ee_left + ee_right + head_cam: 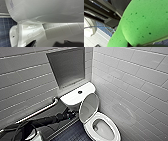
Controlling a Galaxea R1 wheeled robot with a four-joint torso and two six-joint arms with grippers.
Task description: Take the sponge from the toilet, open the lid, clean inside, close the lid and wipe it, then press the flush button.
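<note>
Lid [88, 107] stands raised just right of the left pincer [70, 114], fingers apart, bowl [110, 122] exposed below, while the right pincer [134, 44] appears clamped on the sponge [144, 22].

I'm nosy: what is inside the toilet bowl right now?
Just the bare white bowl with its drain hole near the back. The seat ring hides the rim underneath; the lid stands raised.

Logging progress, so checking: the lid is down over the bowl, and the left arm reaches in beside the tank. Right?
Not quite. The lid is up, leaning back toward the tank, with the bowl uncovered; the head view shows it. The left arm does reach in beside the tank.
</note>
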